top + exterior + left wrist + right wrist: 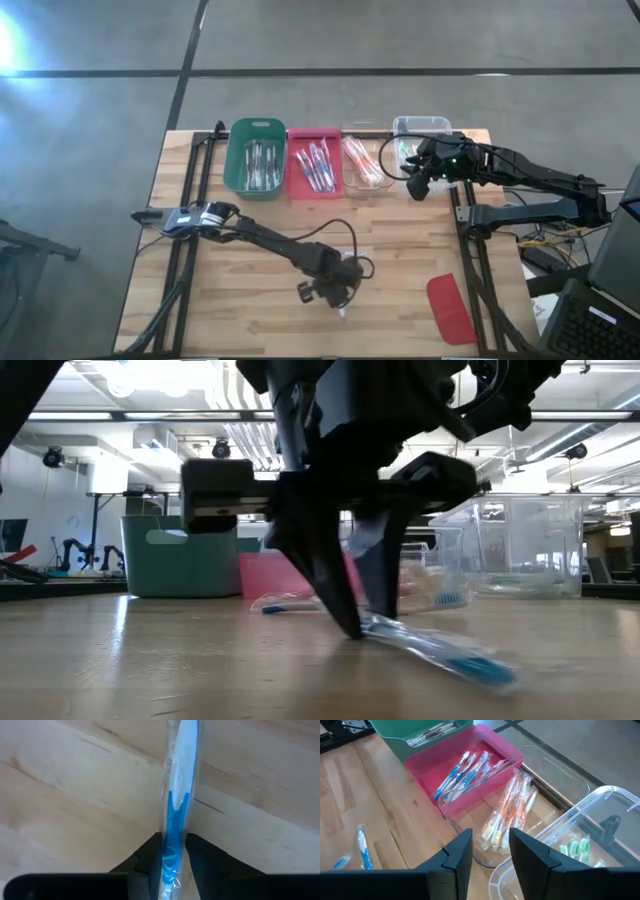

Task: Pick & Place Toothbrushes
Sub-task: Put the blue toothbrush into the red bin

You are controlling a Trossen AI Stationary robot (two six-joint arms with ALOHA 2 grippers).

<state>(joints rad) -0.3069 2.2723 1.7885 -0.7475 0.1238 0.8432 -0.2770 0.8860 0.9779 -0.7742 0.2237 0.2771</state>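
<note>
Pick step in hand: left gripper point(175, 851) down on the table point(400, 260) near the front edge, fingers point(150, 857) straddling a wrapped blue toothbrush point(177, 795) lying flat on the wood, tips touching or just off the surface in the low view. Jaws narrow, flanking the handle closely on both sides; cannot tell whether squeezed tight yet, brush not lifted. Right gripper point(490, 852) hovering over the back row, above the edge of the clear tub point(600, 835) holding green brushes point(575, 847), fingers apart, nothing between them. Bins along the back: green bin point(254, 155) with pale brushes, pink bin point(313, 160) with blue ones, clear tray point(365, 160) with orange ones. One more blue brush point(362, 847) loose on the table in front of the bins. Red lid point(450, 308) at the right front, not involved. Next, by judgement: finish closing on the handle, lift straight up clear of the wood, carry back to the pink bin where the blue ones sit. Wrapper looks slick, so grip should be confirmed before travel.
</note>
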